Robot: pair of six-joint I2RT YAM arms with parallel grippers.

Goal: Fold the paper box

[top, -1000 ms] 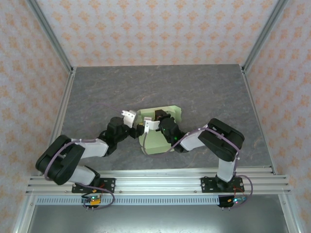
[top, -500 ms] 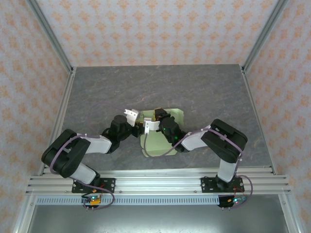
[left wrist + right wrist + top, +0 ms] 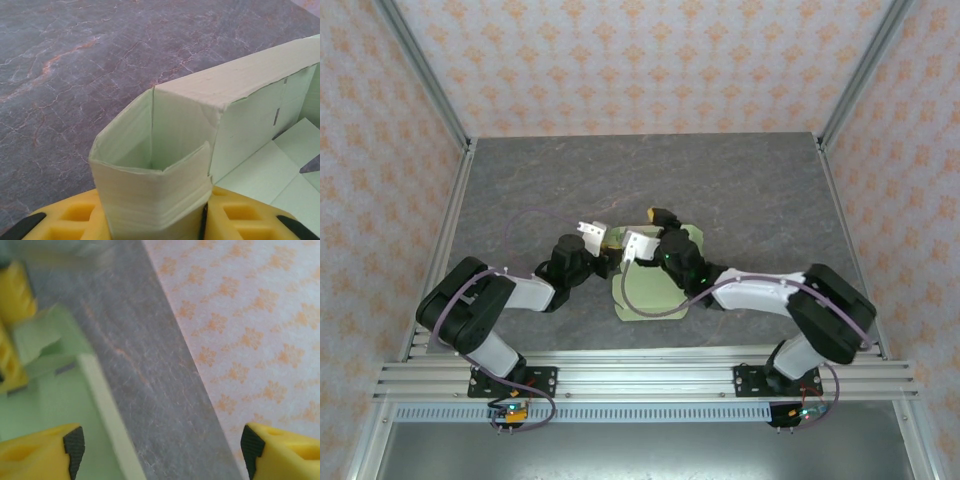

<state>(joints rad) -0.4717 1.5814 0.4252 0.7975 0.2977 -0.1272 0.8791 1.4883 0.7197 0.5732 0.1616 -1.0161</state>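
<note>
Left wrist view shows your left pincer (image 3: 155, 222) at the bottom edge, its yellow pads (image 3: 65, 217) closed narrow on a doubled-over end flap (image 3: 150, 195) of the paper box (image 3: 235, 85). The card fills the gap between them. Beyond the flap, a side wall (image 3: 250, 125) stands upright and runs off to the far right. Your right pincer (image 3: 160, 440) stands wide with nothing between its fingers, hovering over a green panel and a raised edge, with the grey desk (image 3: 150, 365) beyond.

From the top external view, the box lies mid-desk between the two pincers, half formed. I judge the card to be light, thin and springy. Flaps will likely spring open if released, and a hard squeeze would crush a wall. Take hold at a flap edge close to a scored fold, not mid-panel. The box may slide when pushed, so brace it with your other pincer.
</note>
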